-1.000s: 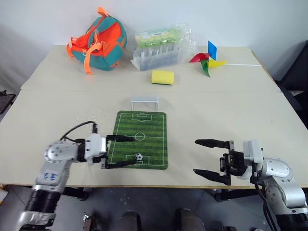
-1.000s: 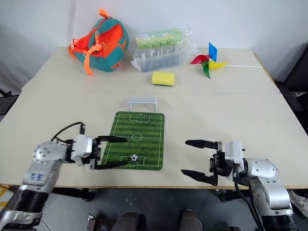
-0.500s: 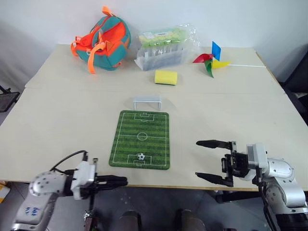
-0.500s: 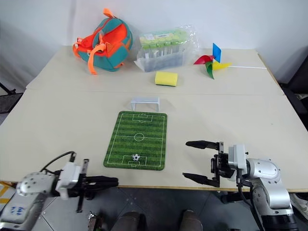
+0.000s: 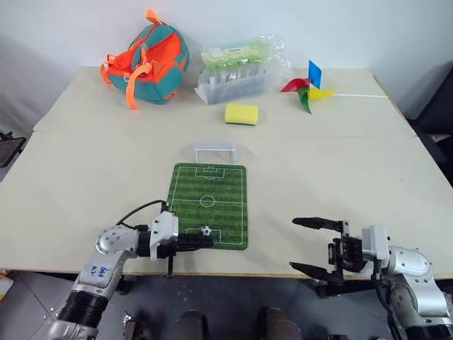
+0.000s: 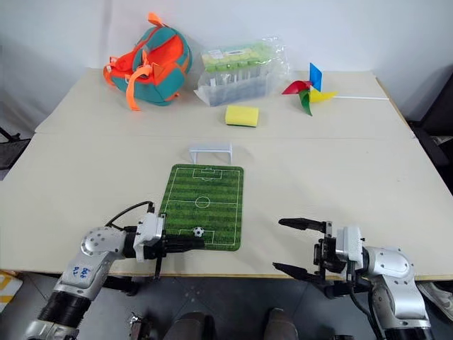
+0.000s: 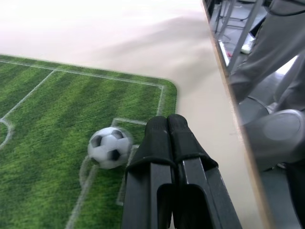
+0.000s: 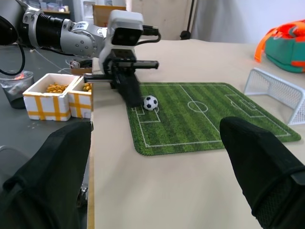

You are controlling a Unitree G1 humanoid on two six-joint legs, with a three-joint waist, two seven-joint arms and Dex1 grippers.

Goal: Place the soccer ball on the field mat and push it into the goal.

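A: Ball first. Where?

B: The soccer ball (image 5: 204, 230) sits on the field mat (image 5: 207, 204), in the near penalty box, at the end away from the goal (image 5: 214, 150). Nothing is gripping it.

A: Goal position?

B: Just past the mat's far short edge, on the table (image 5: 85, 177), standing upright. Apart from the mat by a thin strip of tabletop.

A: Left gripper?

B: The left gripper (image 5: 207, 241) has both black fingers pressed together, nothing between them. It lies low over the mat's near edge, tips right by the ball on the side away from the goal. In the left wrist view the fingertips (image 7: 167, 129) are just beside the ball; contact, can't tell.

A: Right one?

B: The right gripper (image 5: 296, 244) has its fingers spread wide, empty, at the near table edge, well apart from the mat.

A: Clutter?

B: Far side: yellow sponge (image 5: 241, 113), teal-and-orange backpack (image 5: 147, 57), clear plastic package (image 5: 237, 69), pinwheel (image 5: 306, 86).
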